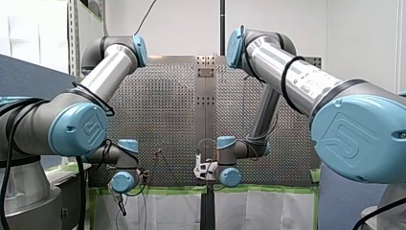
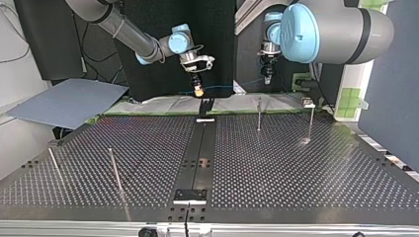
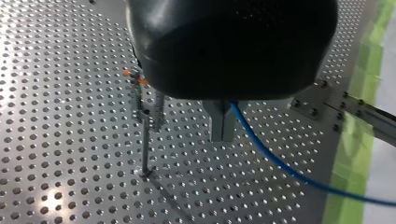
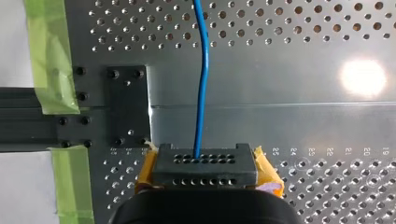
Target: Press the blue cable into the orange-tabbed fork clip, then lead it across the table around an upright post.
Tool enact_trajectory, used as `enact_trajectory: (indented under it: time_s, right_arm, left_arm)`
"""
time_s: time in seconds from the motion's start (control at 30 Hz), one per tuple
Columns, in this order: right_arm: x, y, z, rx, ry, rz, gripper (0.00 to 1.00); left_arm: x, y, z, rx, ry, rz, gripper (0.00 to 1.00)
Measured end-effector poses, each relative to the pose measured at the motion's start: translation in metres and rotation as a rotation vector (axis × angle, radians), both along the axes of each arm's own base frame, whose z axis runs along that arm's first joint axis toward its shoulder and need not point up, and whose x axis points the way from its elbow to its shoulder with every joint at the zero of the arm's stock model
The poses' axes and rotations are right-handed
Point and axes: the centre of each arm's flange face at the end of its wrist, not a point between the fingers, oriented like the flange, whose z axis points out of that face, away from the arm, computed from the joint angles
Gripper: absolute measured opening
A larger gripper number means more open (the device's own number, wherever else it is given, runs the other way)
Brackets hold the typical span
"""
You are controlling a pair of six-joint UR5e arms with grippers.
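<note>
Blue cable (image 4: 201, 93) is off the counter (image 2: 296, 168), strung as a thin line between both arms in the upper middle of the top view, near the counter's far edge.

Right jaws: gripping the dark, holed block that the cable runs from. In the right wrist view the cable comes out between the yellow-taped pads (image 4: 266, 173) and runs straight ahead over the bare plate and on across the perforated sheet.

Left jaws: pressed together on the cable. In the left wrist view the metal fingers (image 3: 222, 123) are closed, and the cable leaves at their side and trails away toward the green tape (image 3: 355, 140) at the counter's rim.

Fork clip (image 3: 150, 112) stands beside the left fingers on a thin stem, with orange tabs (image 3: 135, 77) at its top. Cable is apart from it and not seated in the fork.

Upright posts (image 2: 258, 116): two at the upper right of the counter in the top view, two more at its lower left. Cable touches none of them.
</note>
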Motion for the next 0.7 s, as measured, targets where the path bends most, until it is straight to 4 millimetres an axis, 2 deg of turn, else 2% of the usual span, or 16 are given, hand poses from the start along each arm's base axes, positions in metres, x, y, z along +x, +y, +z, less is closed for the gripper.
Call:
enact_trajectory:
  time_s: [0.27,0.7]
  right_arm:
    - [0.004,-0.004,0.003,-0.009,-0.008,0.004,0.0]
    - [0.01,-0.01,0.008,-0.024,-0.021,0.004,0.0]
  left_arm:
    - [0.015,-0.001,0.024,-0.018,-0.047,-0.022,0.0]
    - [0.023,0.005,0.029,-0.041,-0.063,-0.009,0.0]
